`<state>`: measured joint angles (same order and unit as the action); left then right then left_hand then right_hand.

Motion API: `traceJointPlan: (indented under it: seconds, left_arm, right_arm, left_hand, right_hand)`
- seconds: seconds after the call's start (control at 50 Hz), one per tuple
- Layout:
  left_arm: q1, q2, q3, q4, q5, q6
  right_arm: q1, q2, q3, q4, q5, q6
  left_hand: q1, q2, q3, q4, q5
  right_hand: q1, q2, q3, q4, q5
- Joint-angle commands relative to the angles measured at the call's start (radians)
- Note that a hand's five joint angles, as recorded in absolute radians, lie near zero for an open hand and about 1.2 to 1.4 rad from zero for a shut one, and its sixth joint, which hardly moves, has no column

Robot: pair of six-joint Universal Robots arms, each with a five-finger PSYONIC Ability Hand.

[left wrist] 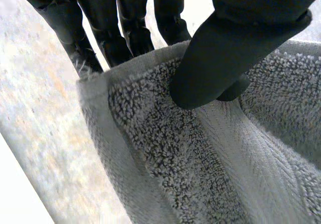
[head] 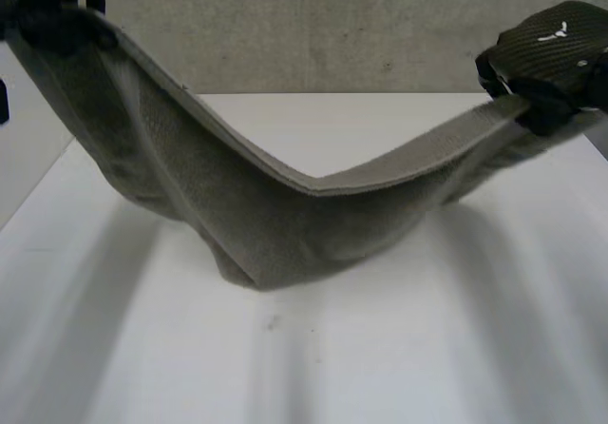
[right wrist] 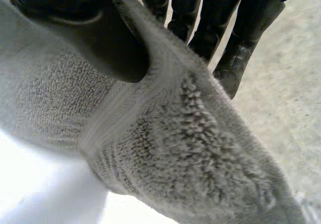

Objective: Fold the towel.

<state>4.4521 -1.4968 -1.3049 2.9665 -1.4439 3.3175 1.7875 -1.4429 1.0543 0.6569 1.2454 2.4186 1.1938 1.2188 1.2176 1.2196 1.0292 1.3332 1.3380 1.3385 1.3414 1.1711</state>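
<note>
A grey terry towel (head: 275, 220) hangs in a sagging arc between my two raised hands, its lowest fold hanging above the white table (head: 380, 348). My left hand (head: 57, 20) pinches one end of the towel (left wrist: 200, 163) high at the far left, thumb (left wrist: 220, 63) pressed on the cloth against the fingers (left wrist: 125, 28) behind its hem. My right hand (head: 551, 58) pinches the other end at the far right, where the thumb (right wrist: 100, 38) clamps the towel (right wrist: 190, 153) against the fingers (right wrist: 220, 28).
A grey concrete wall (head: 332, 25) stands behind the table's far edge. Bare white tabletop lies in front of and to both sides of the towel's sagging middle.
</note>
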Motion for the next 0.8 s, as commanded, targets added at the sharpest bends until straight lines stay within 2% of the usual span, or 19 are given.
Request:
traceJointPlan:
  seconds: [0.02,0.1,0.22,0.3,0.32,0.34,0.36,0.38,0.4,0.42,0.44,0.46,0.5,0.58,0.62,0.68,0.72,0.8]
  left_arm:
    - [0.056,-0.022,-0.136,0.006,0.005,0.008]
    - [0.081,-0.118,-0.195,0.022,0.019,0.010]
    - [0.076,-0.249,-0.185,0.059,0.023,0.011]
    - [0.061,-0.377,-0.011,0.156,0.022,0.011]
    - [0.059,-0.410,0.092,0.193,0.014,0.007]
    - [0.059,-0.410,0.093,0.193,0.014,0.007]
    - [0.058,-0.434,0.202,0.219,0.007,-0.001]
    - [0.050,-0.451,0.310,0.244,0.002,-0.004]
    - [0.050,-0.451,0.311,0.244,0.002,-0.004]
    - [0.038,-0.462,0.405,0.262,-0.004,-0.013]
    - [0.030,-0.468,0.489,0.291,-0.016,-0.029]
    - [0.030,-0.468,0.490,0.292,-0.016,-0.029]
    - [0.029,-0.473,0.550,0.325,-0.035,-0.050]
    - [0.032,-0.473,0.572,0.403,-0.091,-0.116]
    - [0.032,-0.473,0.552,0.410,-0.104,-0.131]
    - [0.038,-0.464,0.455,0.408,-0.107,-0.153]
    - [0.041,-0.459,0.381,0.410,-0.102,-0.154]
    - [0.044,-0.444,0.144,0.431,-0.098,-0.153]
  right_arm:
    - [-0.027,0.091,-0.037,0.138,0.014,-0.145]
    - [-0.027,0.151,-0.047,0.122,0.022,-0.148]
    - [-0.016,0.314,-0.123,0.001,0.104,-0.139]
    - [-0.002,0.406,-0.272,-0.112,0.147,-0.122]
    - [0.016,0.462,-0.419,-0.208,0.150,-0.110]
    - [0.030,0.502,-0.551,-0.299,0.158,-0.089]
    - [0.030,0.503,-0.553,-0.299,0.158,-0.089]
    - [0.039,0.530,-0.664,-0.388,0.161,-0.051]
    - [0.049,0.547,-0.745,-0.472,0.160,0.003]
    - [0.049,0.547,-0.746,-0.473,0.160,0.004]
    - [0.049,0.549,-0.789,-0.550,0.166,0.060]
    - [0.049,0.549,-0.789,-0.551,0.166,0.060]
    - [0.049,0.524,-0.791,-0.647,0.169,0.170]
    - [0.049,0.490,-0.743,-0.632,0.169,0.227]
    - [0.049,0.463,-0.641,-0.562,0.166,0.221]
    - [0.049,0.452,-0.583,-0.517,0.158,0.215]
    - [0.049,0.438,-0.469,-0.432,0.151,0.195]
    - [0.050,0.434,-0.332,-0.382,0.144,0.169]
  left_hand:
    - [0.202,0.177,0.179,0.177,0.193]
    - [0.202,0.177,0.179,0.177,0.193]
    - [0.202,0.177,0.179,0.177,0.193]
    - [0.202,0.177,0.179,0.177,0.193]
    - [0.202,0.177,0.179,0.177,0.193]
    - [0.202,0.177,0.179,0.177,0.193]
    - [0.202,0.177,0.179,0.177,0.193]
    - [0.202,0.177,0.179,0.177,0.193]
    - [0.202,0.177,0.179,0.177,0.193]
    - [0.202,0.177,0.179,0.177,0.193]
    - [0.202,0.177,0.179,0.177,0.193]
    - [0.202,0.177,0.179,0.177,0.193]
    - [0.202,0.177,0.179,0.177,0.193]
    - [0.202,0.177,0.179,0.177,0.193]
    - [0.202,0.177,0.179,0.177,0.193]
    - [0.202,0.177,0.179,0.177,0.193]
    - [0.202,0.177,0.179,0.177,0.193]
    - [0.202,0.177,0.179,0.177,0.193]
  right_hand:
    - [0.063,0.058,0.058,0.055,0.051]
    - [0.063,0.058,0.058,0.055,0.051]
    - [0.063,0.058,0.058,0.055,0.051]
    - [0.063,0.058,0.058,0.055,0.051]
    - [0.063,0.058,0.058,0.055,0.051]
    - [0.063,0.058,0.058,0.055,0.051]
    - [0.063,0.058,0.058,0.055,0.051]
    - [0.063,0.058,0.058,0.055,0.051]
    - [0.063,0.058,0.058,0.055,0.051]
    - [0.063,0.058,0.058,0.055,0.051]
    - [0.063,0.058,0.058,0.055,0.051]
    - [0.063,0.058,0.058,0.055,0.051]
    - [0.063,0.058,0.058,0.055,0.051]
    - [0.063,0.058,0.058,0.055,0.051]
    - [0.063,0.058,0.058,0.055,0.051]
    - [0.063,0.058,0.058,0.055,0.051]
    - [0.063,0.058,0.058,0.055,0.051]
    - [0.063,0.058,0.058,0.055,0.051]
